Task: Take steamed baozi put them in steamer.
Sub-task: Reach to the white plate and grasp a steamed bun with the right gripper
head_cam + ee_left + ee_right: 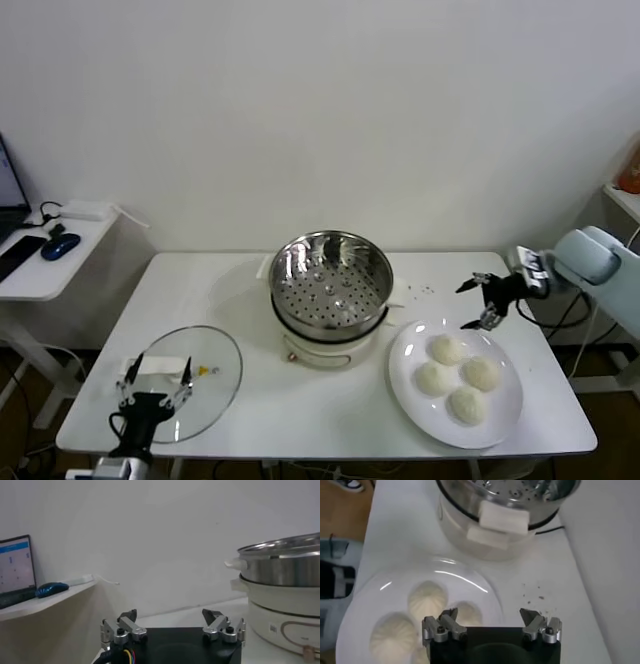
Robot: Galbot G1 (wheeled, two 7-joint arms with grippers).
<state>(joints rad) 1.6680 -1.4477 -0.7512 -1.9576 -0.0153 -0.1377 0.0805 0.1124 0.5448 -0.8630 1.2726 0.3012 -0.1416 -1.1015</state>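
Right tool [482,304] spread wide, just past the plate [506,418] — four buns [446,349] on it, steamer [330,278] empty. I'd drop squarely over the nearest bun, squeeze gently. Left tool [153,384] open, parked over the lid [215,385].

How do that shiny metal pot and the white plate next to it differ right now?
The steamer is a deep, shiny steel basket with a perforated floor, raised on a white base; the plate is flat, white and lies on the table. The steamer holds nothing, while the plate carries all four baozi. The right gripper, open, hovers by the plate's far edge, not by the steamer. Both are round.
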